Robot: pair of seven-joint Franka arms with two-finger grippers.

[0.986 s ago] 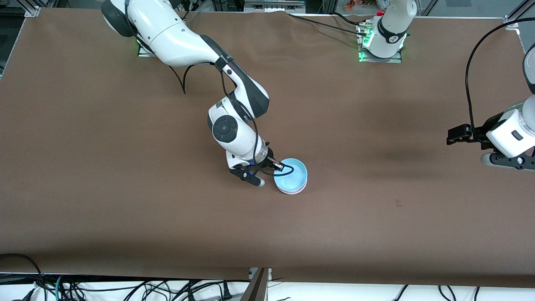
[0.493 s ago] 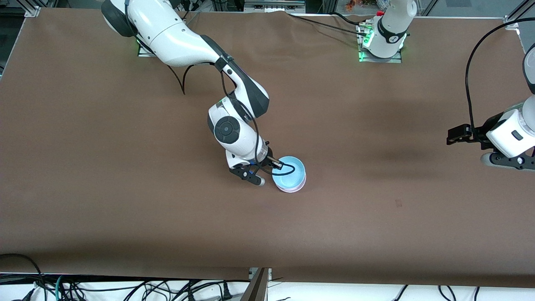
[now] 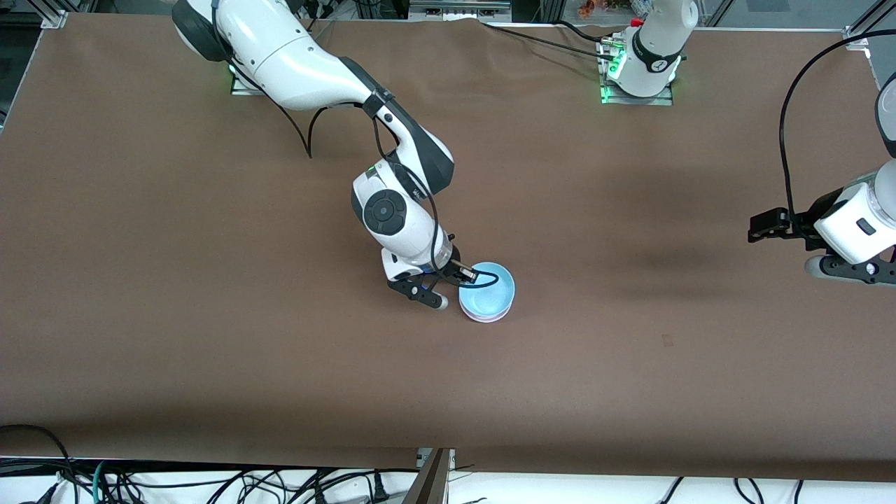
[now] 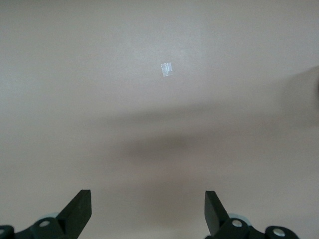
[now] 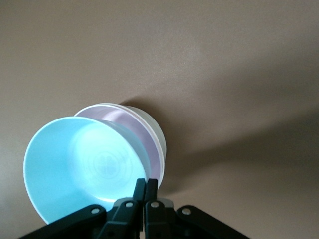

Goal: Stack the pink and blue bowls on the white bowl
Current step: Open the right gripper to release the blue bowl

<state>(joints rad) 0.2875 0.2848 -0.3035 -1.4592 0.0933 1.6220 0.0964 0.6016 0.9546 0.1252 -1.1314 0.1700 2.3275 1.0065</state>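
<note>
There are three bowls, one of each color, all in one stack. The blue bowl (image 3: pixel 488 297) is on top, the pink bowl (image 5: pixel 130 130) is under it, and the white bowl (image 5: pixel 152 128) is at the bottom. The stack sits near the middle of the brown counter (image 3: pixel 210 315), a bit closer to the front camera's edge than to the edge where the arm bases stand. In the right wrist view the blue bowl is tipped, with its open side leaning toward the pincer, and it is not sitting flat in the pink one. The bowls are round, so they have no long side.

The right pincer (image 3: pixel 458 276) is at the rim of the blue bowl, on the side toward the right arm's end of the counter. Its two fingers (image 5: pixel 144 191) are squeezed almost together and pinch the blue rim.

Half a second ago the stack was a tiny bit closer to the right arm's end; now it and the pincer have slid a little toward the left arm's end.

The left pincer (image 4: pixel 147 211) waits over the bare counter near the left arm's end, open wide and holding nothing.
</note>
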